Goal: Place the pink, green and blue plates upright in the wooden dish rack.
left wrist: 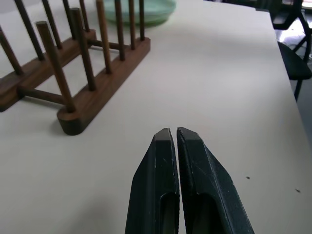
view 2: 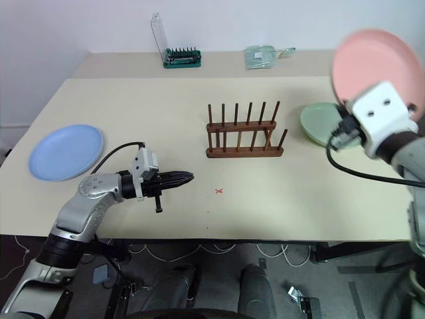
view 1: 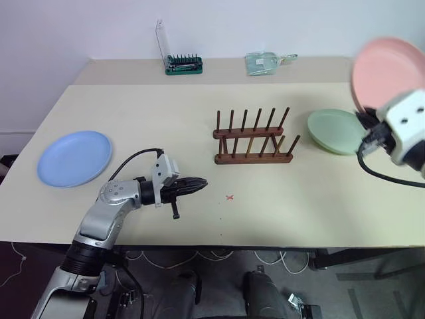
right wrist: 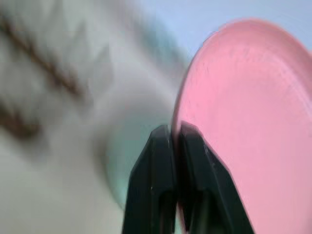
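Rack (view 1: pixel 253 142) stood empty, nothing slotted yet. My right gripper (right wrist: pixel 174 134) pinched the pink plate (view 1: pixel 387 70) aloft at two o'clock; green plate (view 1: pixel 335 131) beside rack, blue plate (view 1: pixel 74 157) at nine. Left gripper (left wrist: pixel 174 137) pressed together, empty.

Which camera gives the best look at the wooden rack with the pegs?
The right eye view: the whole wooden dish rack stands unobstructed, both peg rows visible. The left eye view shows it likewise, the left wrist view only one end, the right wrist view just blur.
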